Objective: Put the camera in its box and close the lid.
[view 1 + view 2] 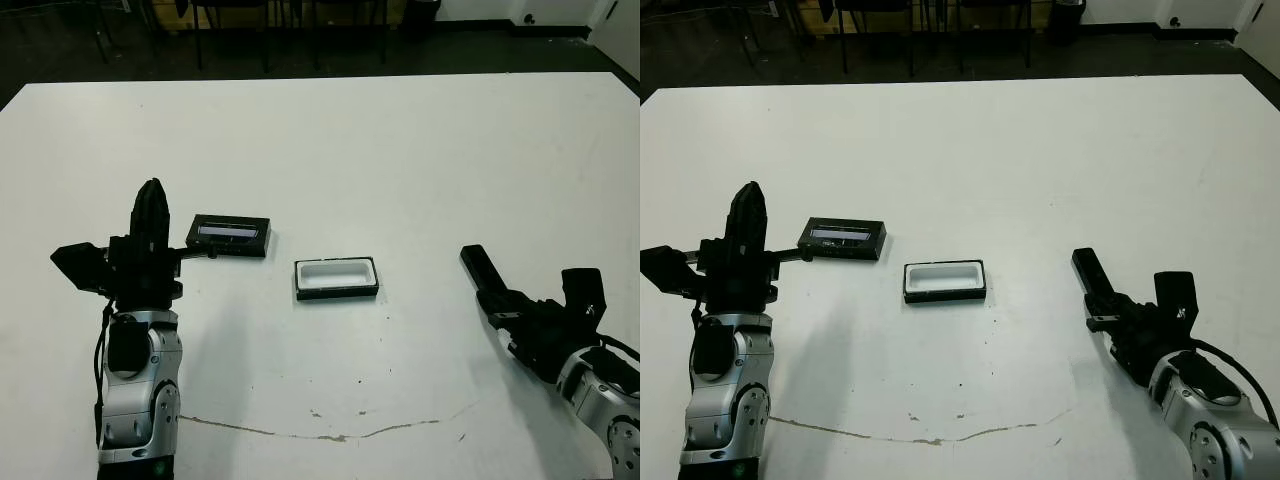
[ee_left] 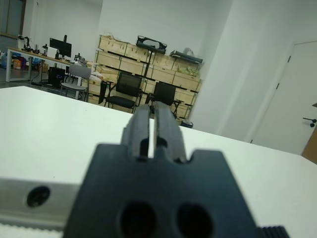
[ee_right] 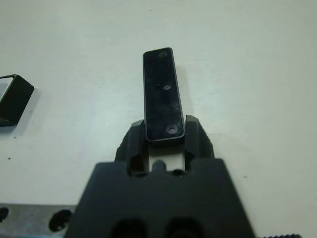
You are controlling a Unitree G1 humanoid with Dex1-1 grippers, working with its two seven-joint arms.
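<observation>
The box (image 1: 337, 278), a shallow black tray with white lining, lies open at the table's middle. To its left lies the lid (image 1: 232, 235), flat and black with a pale glossy stripe. My left gripper (image 1: 152, 195) stands left of the lid, pointing upward with its fingers (image 2: 142, 116) pressed together and empty. The camera (image 1: 478, 265), a narrow flat black bar, sticks out of my right gripper (image 1: 497, 300), which is shut on its near end, right of the box. In the right wrist view the camera (image 3: 161, 89) lies on the table and a corner of the box (image 3: 12, 99) shows.
The white table (image 1: 400, 150) stretches wide behind the objects. A thin crack-like line (image 1: 330, 435) runs along its near part. Chairs (image 2: 126, 89) and stacked crates stand beyond the far edge.
</observation>
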